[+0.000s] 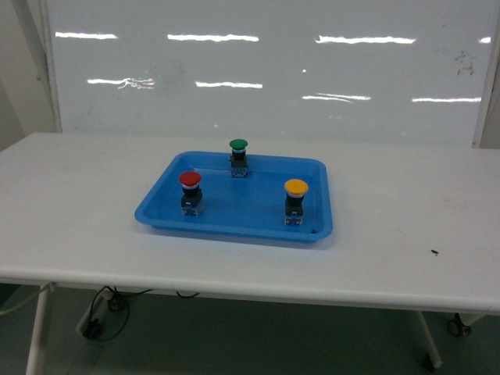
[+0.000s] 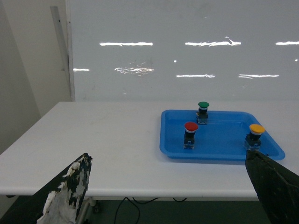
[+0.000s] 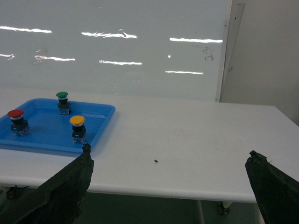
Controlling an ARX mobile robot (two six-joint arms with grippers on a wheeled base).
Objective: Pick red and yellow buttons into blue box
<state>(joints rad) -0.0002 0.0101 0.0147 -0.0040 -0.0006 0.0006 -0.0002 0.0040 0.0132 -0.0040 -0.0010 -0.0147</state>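
The red button [image 1: 191, 191] stands upright in the blue tray [image 1: 234, 223], at about 9 o'clock from the tray's middle in the head view, near the left wall. The yellow button [image 1: 295, 200] stands upright too, at about 3 o'clock from the middle and near the right wall; the two are well apart from each other. Each has a round cap on a black and clear base. A green button [image 1: 238, 156] stands at 12 o'clock in the same tray, just beside the far wall, apart from the other two. The tray is shallow and lies flat on the white worktop [image 1: 406, 226], a little left of the centre. A deep blue box is not visible in any view. A small dark speck [image 1: 434, 252] lies on the worktop at 4 o'clock from the tray. Behind the worktop there is a white board [image 1: 273, 70] with reflected light strips. Under the front edge a cable [image 1: 109, 305] hangs near a leg. The left pincer [image 2: 168, 196] is released: its two dark fingers [image 2: 70, 191] stand wide apart at the bottom of its wrist view, before the near edge of the worktop, touching nothing. The right pincer [image 3: 170, 186] is released as well, its fingers [image 3: 65, 186] spread wide and holding nothing, and the tray is at 10 o'clock from it.
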